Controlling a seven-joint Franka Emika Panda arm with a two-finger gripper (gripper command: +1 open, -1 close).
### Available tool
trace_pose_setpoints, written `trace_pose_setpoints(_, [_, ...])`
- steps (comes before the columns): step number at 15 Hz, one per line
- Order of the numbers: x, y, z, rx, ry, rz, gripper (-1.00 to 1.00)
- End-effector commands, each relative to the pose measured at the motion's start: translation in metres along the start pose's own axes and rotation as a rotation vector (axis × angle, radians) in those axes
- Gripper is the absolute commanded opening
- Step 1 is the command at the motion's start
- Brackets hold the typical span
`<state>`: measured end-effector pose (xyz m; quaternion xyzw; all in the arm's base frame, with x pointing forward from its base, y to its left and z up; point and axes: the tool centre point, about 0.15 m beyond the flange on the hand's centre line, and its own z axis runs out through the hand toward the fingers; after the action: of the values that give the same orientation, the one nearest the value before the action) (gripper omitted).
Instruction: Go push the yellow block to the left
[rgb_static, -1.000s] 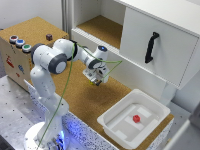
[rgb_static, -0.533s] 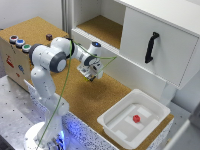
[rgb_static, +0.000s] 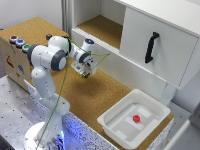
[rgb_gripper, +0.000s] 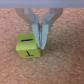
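The yellow block (rgb_gripper: 28, 46) is a small bright yellow cube with black marks, lying on the cork surface (rgb_gripper: 65, 60). In the wrist view my gripper (rgb_gripper: 37, 39) has its two fingers close together with nothing between them. The fingertips (rgb_gripper: 42, 36) sit right at one edge of the block's top. In the exterior view the gripper (rgb_static: 86, 71) is low over the cork in front of the open shelf, and the block is partly hidden under it.
A white tray (rgb_static: 122, 128) holding a small red object (rgb_static: 136, 118) stands at the exterior view's lower right. A white cabinet door with a black handle (rgb_static: 151, 47) and an open shelf (rgb_static: 102, 27) lie behind. A button box (rgb_static: 17, 42) is at the left. A thin yellow-green cable (rgb_static: 64, 87) hangs by the arm.
My gripper has moved a little toward the exterior view's left, staying low over the cork. The tray and red object have not moved.
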<state>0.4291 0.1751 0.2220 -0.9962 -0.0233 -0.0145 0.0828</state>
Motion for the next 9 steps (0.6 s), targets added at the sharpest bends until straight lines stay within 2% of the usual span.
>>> trace_pose_setpoints(1, [0.013,-0.033,0.01,0.064,-0.042,-0.035,-1.0])
trace_pose_setpoints(3, [0.009,-0.037,0.01,0.053,-0.047,-0.045,-1.0])
trace_pose_setpoints(5, [0.006,-0.032,-0.006,0.015,-0.022,-0.025,-1.0])
trace_pose_setpoints(6, [0.005,-0.034,-0.021,-0.006,0.004,-0.033,1.0])
trace_pose_setpoints(7, [0.002,-0.037,-0.036,-0.041,0.031,-0.054,1.0])
trace_pose_setpoints(9, [-0.005,-0.041,-0.059,-0.068,0.064,-0.089,1.0])
